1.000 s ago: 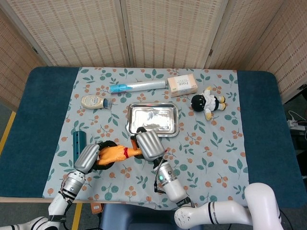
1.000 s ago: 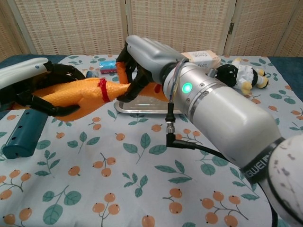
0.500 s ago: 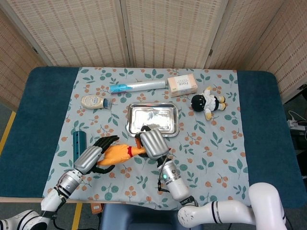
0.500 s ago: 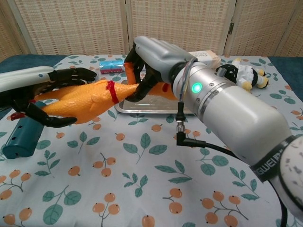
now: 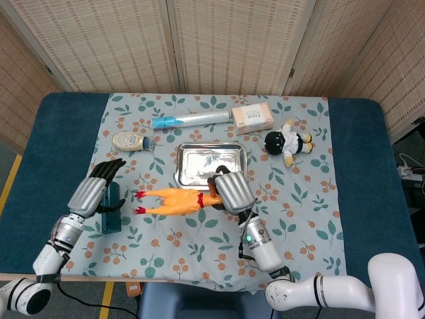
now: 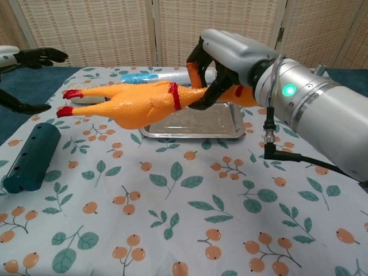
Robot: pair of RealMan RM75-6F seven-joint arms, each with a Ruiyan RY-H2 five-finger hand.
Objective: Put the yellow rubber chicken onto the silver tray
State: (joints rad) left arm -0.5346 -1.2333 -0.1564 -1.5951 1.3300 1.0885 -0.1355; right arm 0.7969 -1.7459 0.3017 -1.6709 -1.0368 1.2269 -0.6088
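Gripping the yellow rubber chicken (image 6: 138, 103) by its neck – right robot hand (image 6: 227, 63) just in front of the silver tray (image 6: 195, 123), left robot hand (image 5: 99, 189) splayed wide – empty

The right hand (image 5: 231, 191) grips the yellow rubber chicken (image 5: 171, 200) by its head end. The silver tray (image 5: 211, 165) lies just beyond this hand. The left hand (image 5: 96, 193) is spread, holding nothing.

The tray (image 5: 211, 165) lies mid-counter (image 5: 60, 133), with the tube (image 5: 189, 120) and box (image 5: 252, 118) behind it and the doll (image 5: 287, 143) to its right. The chicken (image 5: 171, 201) hangs just before the tray, held by the right hand (image 5: 229, 192); the left hand (image 5: 93, 193) is well apart to the left.
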